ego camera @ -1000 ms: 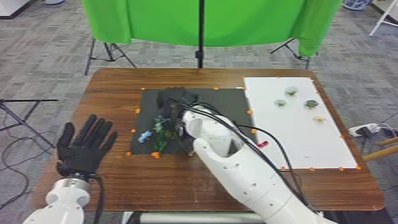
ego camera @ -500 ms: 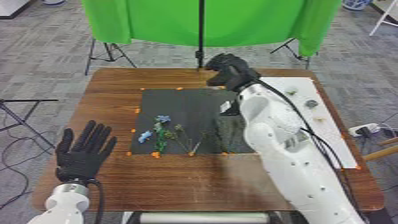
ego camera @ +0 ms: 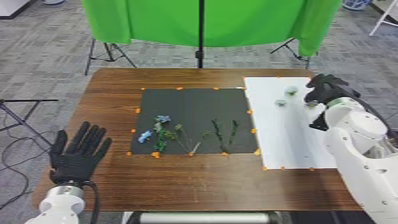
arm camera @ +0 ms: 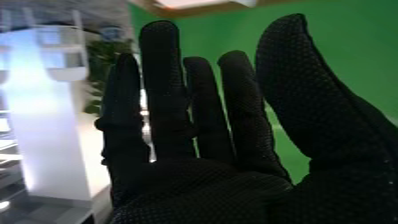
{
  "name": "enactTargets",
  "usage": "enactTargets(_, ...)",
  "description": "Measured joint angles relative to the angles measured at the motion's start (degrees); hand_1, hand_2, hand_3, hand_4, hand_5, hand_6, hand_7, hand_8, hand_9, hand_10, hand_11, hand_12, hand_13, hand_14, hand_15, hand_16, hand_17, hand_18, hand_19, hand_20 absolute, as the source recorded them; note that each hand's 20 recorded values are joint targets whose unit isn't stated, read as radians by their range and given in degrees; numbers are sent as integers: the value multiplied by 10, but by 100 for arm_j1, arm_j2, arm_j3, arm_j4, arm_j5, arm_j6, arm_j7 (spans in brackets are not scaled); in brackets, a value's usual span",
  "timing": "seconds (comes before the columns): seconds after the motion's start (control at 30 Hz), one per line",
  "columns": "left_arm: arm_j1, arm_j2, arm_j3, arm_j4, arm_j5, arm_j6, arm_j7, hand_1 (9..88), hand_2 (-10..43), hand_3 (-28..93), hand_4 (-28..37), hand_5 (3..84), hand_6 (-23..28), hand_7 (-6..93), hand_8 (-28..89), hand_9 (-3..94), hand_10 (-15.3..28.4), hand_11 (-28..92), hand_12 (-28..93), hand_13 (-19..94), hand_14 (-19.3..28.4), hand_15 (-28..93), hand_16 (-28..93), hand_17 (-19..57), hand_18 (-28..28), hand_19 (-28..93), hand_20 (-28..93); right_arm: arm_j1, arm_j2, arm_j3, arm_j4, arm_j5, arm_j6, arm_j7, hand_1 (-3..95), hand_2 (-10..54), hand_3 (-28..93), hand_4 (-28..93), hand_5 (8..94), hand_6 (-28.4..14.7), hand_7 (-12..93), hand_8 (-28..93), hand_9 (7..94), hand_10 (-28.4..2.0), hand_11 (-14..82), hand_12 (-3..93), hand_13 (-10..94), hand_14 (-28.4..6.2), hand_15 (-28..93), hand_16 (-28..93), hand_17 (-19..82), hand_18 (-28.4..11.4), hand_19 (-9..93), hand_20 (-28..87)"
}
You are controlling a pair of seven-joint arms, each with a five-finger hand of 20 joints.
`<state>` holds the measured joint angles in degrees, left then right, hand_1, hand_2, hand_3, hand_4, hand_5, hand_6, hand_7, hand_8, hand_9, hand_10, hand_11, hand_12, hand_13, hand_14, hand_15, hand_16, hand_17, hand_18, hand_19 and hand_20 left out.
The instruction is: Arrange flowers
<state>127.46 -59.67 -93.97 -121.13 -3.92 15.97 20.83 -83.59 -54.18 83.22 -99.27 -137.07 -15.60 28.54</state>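
On a black square mat (ego camera: 191, 102), blue blossoms with green foliage (ego camera: 160, 142) are lying between seven and nine o'clock, thin green sprigs (ego camera: 183, 137) are lying near six, and two dark green leafy stems (ego camera: 234, 131) are lying between four and five. Just beside the mat, at three o'clock, a white rectangular board (ego camera: 275, 135) is bearing small pale-green rosettes (ego camera: 291, 91) towards twelve. The black-gloved right hand (ego camera: 331, 89) is hovering at the board's one o'clock edge; in the wrist view its fingers are extending straight, released. At the mat's eight o'clock, the black-gloved left hand (ego camera: 76, 160) is spreading its fingers, holding nothing. Beyond the brown wooden table (ego camera: 115, 100), green cloth (ego camera: 160, 20) is hanging at twelve.
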Motion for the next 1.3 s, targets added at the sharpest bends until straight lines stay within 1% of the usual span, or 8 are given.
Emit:
enactTargets(0.47, 74, -12, -45, -21, 3, 2, 24, 269, 106, 687, -283, 448, 83, 114, -100, 396, 142, 174, 97, 320, 129, 211, -23, -60, 134, 340, 129, -619, 43, 474, -86, 36, -832, 467, 519, -95, 712, -283, 523, 7, 120, -110, 499, -97, 68, 135, 525, -107, 487, 221, 219, -199, 724, 390)
enactTargets(0.6, 93, -12, -34, -30, 1, 2, 43, 269, 106, 687, -283, 448, 83, 115, -100, 396, 142, 173, 97, 320, 129, 211, -23, -59, 134, 339, 128, -552, 33, 377, 149, 54, -850, 476, 564, -95, 639, -283, 615, 28, 143, -122, 593, -82, 89, 133, 584, -94, 465, 276, 236, -192, 729, 392)
enactTargets(0.67, 92, -12, -17, -30, -1, 2, 50, 262, 116, 678, -283, 448, 83, 115, -100, 396, 142, 174, 97, 320, 129, 211, -23, -59, 133, 339, 128, -522, 24, 308, 256, 5, -668, 435, 611, -95, 559, -283, 694, 22, 159, -40, 655, -78, 101, 135, 615, -85, 431, 333, 245, -188, 723, 395)
enactTargets(0.77, 85, -9, 17, -30, -10, 2, 55, 251, 121, 679, -283, 448, 83, 114, -100, 397, 143, 173, 96, 320, 129, 211, -23, -59, 134, 339, 129, -496, -3, 216, 365, -22, -120, 417, 631, -84, 554, -282, 777, 20, 180, 2, 716, -78, 83, 174, 641, -78, 401, 378, 255, -183, 717, 400)
enactTargets(0.9, 81, -10, 35, -30, -13, 2, 54, 251, 121, 682, -283, 448, 84, 113, -99, 397, 143, 173, 96, 320, 128, 211, -23, -60, 134, 340, 130, -525, -52, 113, 450, -93, 512, 369, 636, -87, 571, -282, 798, 19, 187, 10, 750, -71, 58, 210, 661, -75, 382, 410, 263, -181, 714, 405)
enactTargets(1.07, 83, -12, 32, -30, -13, 2, 50, 253, 118, 684, -283, 449, 83, 113, -100, 397, 142, 173, 97, 320, 128, 211, -23, -60, 134, 339, 129, -692, -46, 84, 316, -187, 929, 99, 630, -89, 588, -282, 801, 17, 188, 14, 758, -80, 54, 222, 663, -71, 387, 418, 265, -182, 714, 407)
enactTargets(1.2, 95, -12, 22, -31, -12, 3, 49, 252, 124, 674, -283, 449, 83, 113, -100, 397, 143, 173, 97, 320, 129, 212, -23, -60, 134, 340, 130, -843, 69, -95, -121, -104, 1448, -327, 636, -85, 574, -283, 797, 19, 191, 15, 747, -68, 50, 225, 638, -64, 387, 432, 247, -166, 697, 405)
enactTargets(1.3, 96, -12, 22, -31, -17, 7, 49, 241, 132, 669, -283, 449, 83, 114, -99, 397, 143, 174, 97, 320, 129, 213, -23, -60, 134, 340, 130, -822, 119, -292, -554, 23, 1563, -1020, 635, -81, 564, -283, 785, 29, 200, 10, 731, -60, 50, 219, 629, -52, 374, 438, 236, -154, 677, 406)
